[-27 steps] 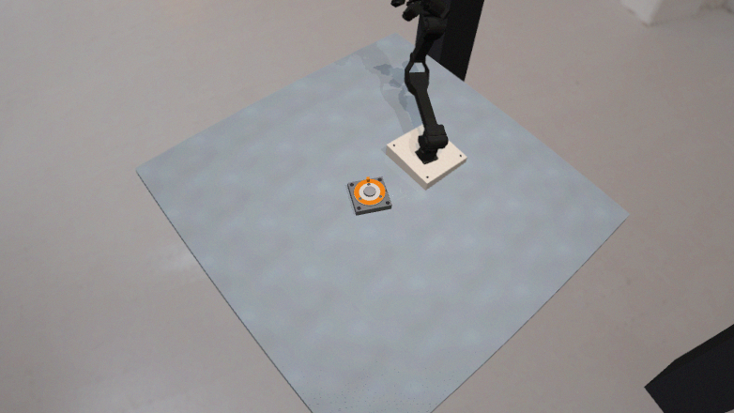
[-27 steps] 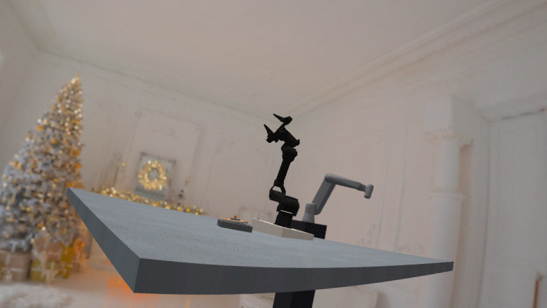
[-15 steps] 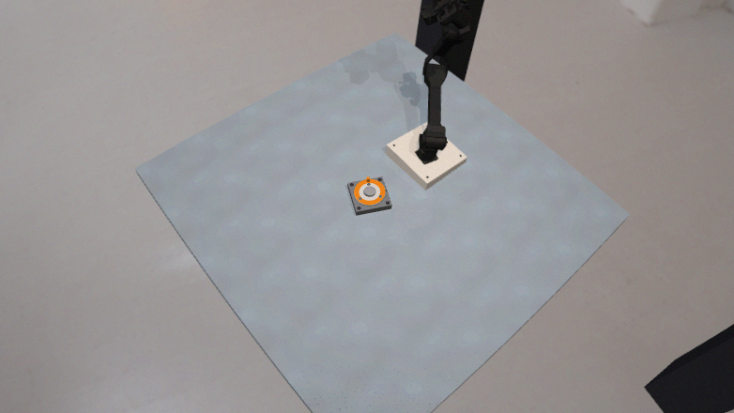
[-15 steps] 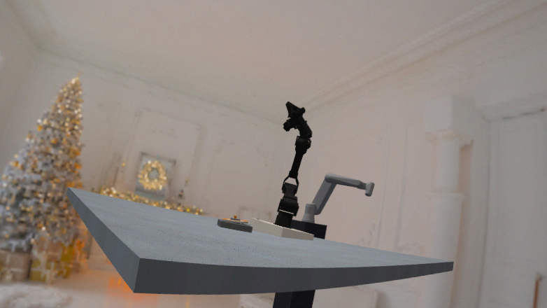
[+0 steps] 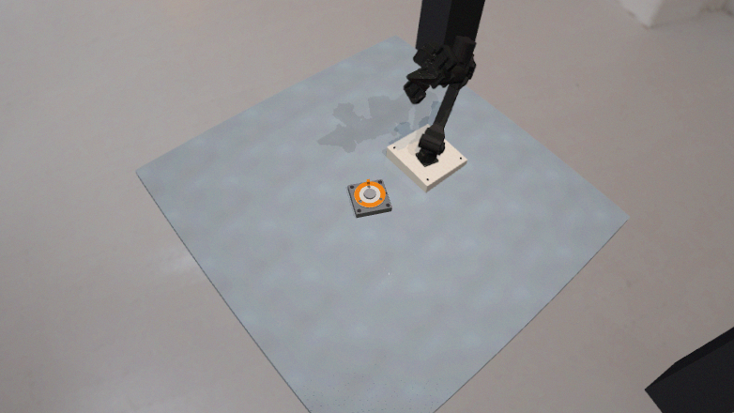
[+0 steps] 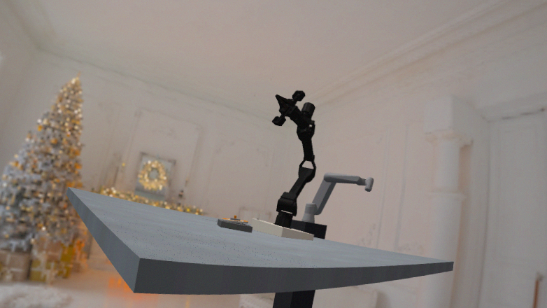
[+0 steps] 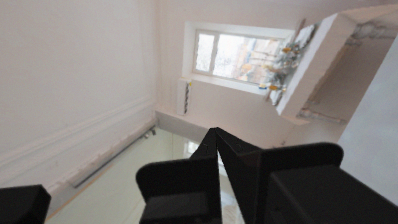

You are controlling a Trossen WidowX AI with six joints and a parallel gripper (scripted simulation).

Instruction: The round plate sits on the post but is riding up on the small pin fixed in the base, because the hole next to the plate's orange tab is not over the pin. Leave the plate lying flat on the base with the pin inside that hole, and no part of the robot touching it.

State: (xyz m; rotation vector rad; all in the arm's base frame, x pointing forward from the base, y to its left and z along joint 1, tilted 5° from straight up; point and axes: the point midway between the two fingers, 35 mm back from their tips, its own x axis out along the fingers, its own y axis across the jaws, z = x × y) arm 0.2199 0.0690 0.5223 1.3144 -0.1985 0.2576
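Observation:
The round orange plate [image 5: 380, 198] [image 6: 235, 217] sits on the dark grey base [image 5: 359, 211] [image 6: 233, 225] near the middle of the table. The grey post [image 5: 369, 193] shows through its centre. The orange tab [image 5: 368, 181] points toward the far side. The pin and the hole are too small to make out. My gripper [image 6: 280, 99] [image 7: 214, 131] is shut on nothing, with its fingertips together. It is raised high above the table on the upright arm, far from the plate. The wrist view shows walls and a window.
The arm stands on a white mounting plate [image 5: 447, 168] [image 6: 285, 232] right of the base. A grey second arm [image 6: 336, 179] stands behind the table. A dark block [image 5: 697, 377] lies off the table at the lower right. The table edge [image 5: 215, 287] runs well away on the left.

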